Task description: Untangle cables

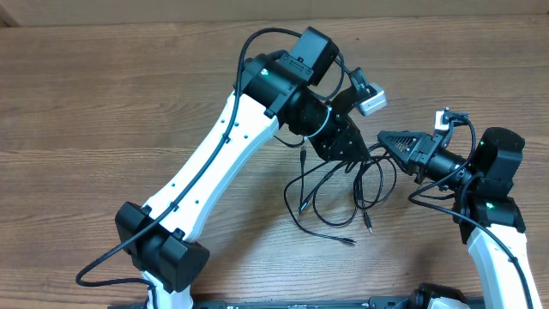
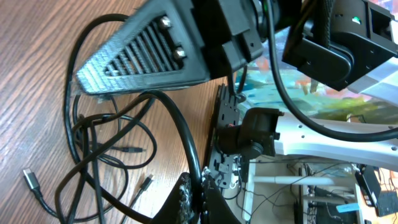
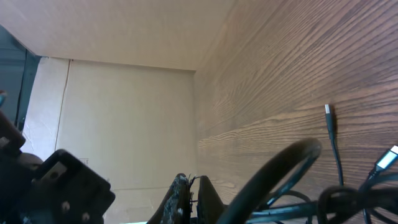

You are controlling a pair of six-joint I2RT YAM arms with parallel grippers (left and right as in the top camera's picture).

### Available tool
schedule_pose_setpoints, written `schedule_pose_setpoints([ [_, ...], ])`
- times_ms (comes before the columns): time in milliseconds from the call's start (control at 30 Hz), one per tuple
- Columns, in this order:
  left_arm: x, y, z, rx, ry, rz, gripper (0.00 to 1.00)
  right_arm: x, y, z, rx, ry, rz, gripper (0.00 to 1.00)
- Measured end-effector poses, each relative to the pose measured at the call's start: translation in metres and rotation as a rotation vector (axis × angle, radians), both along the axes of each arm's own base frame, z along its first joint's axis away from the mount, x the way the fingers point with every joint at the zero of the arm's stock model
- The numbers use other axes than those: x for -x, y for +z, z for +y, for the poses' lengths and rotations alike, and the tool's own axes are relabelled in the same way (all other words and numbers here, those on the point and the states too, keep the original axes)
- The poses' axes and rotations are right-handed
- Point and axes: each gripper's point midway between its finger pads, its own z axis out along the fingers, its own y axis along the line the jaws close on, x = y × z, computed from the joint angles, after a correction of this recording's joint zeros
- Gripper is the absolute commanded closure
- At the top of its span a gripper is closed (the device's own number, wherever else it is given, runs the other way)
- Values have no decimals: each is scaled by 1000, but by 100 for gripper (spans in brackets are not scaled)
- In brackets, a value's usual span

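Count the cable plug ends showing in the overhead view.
4. One plug end at the top left of the cables, one at their left edge, two along their bottom edge. Others may be hidden.

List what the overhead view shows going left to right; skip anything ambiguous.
Black lower joint of the left arm → white left arm link → tangle of thin black cables → right pincer → black right arm joint with green light.

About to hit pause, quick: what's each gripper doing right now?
Left gripper: closed, pinching a black cable.
Right gripper: closed; cannot tell whether it holds a cable.
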Motion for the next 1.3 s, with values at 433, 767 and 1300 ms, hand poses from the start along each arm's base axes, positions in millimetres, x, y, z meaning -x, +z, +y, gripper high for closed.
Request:
schedule_pose_setpoints([
  [433,-58,-20,50,-157,278,28,96,9,49,-21,-83,87,-192,96],
  [767,-75,-33,85,-262,396,58,96,24,67,-66,-122,55,-211,96],
  [1300,-83,-55,120,-476,478,-12,96,29,66,-120,-128,-121,-196,96],
])
